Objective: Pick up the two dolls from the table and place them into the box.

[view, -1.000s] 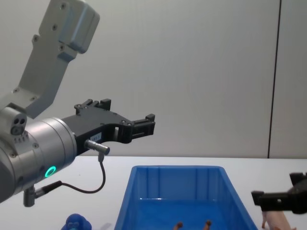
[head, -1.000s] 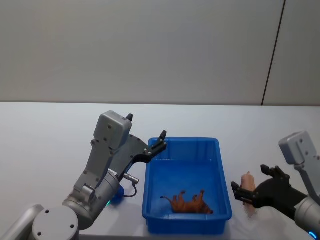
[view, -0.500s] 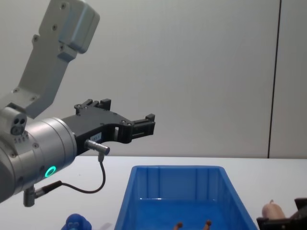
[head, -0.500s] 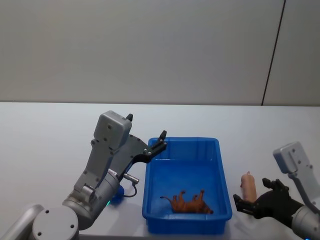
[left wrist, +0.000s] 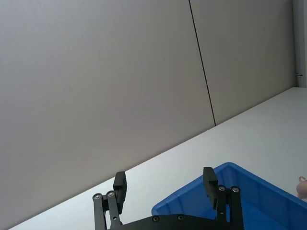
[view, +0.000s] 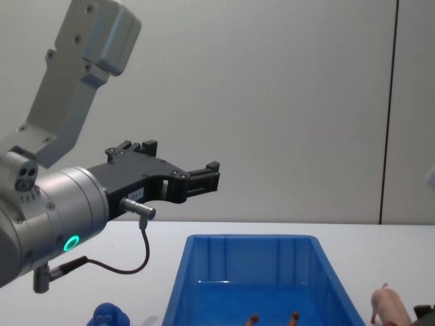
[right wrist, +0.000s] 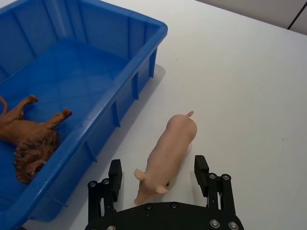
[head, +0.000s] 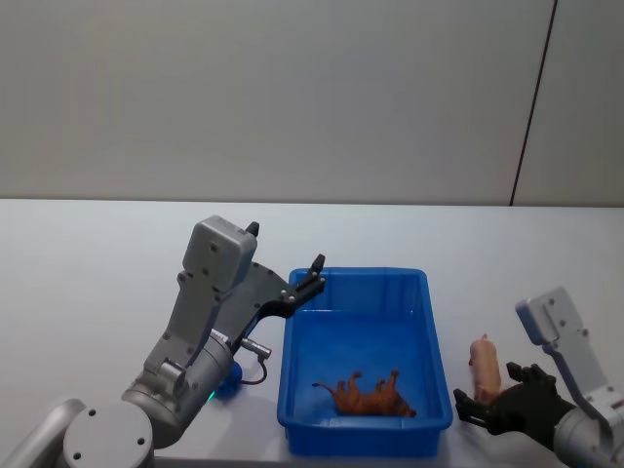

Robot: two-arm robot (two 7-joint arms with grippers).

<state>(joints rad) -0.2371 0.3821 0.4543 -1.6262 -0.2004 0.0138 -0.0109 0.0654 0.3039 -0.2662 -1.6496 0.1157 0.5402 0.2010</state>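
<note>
1. While the pig (head: pixel 484 365) lies out on the counter (head: pixel 97 253), the box (head: pixel 286 375) holds one toy: a brown lion (head: pixel 369 395) on its side at the near end of the floor. Rest of the box floor is bare.
2. Pig is just right of the box's right wall, apart from it, long axis running roughly along that wall.
3. Count: 1 box, 1 lion, 1 pig, 1 small blue toy (head: pixel 226 375), 2 claws.
4. Blue toy sits on the counter left of the box, near its near-left corner, partly hidden under the left arm; the chest view shows its top at the bottom edge.
5. Left claw (head: pixel 314 273): spread wide, empty, hanging in the air over the box's far-left corner, well above the rim.
6. Right claw (right wrist: pixel 158 165): spread wide, low at the counter at the pig's near end. In the right wrist view its fingers (right wrist: pixel 115 170) stand one on each side of the pig's head end, gap on both sides, nothing gripped.
7. Room: open counter right of the pig and beyond the box up to the wall (head: pixel 292 97). Tight spot is the strip between pig and box wall. Left of the box, the left arm and blue toy take up the near counter.
</note>
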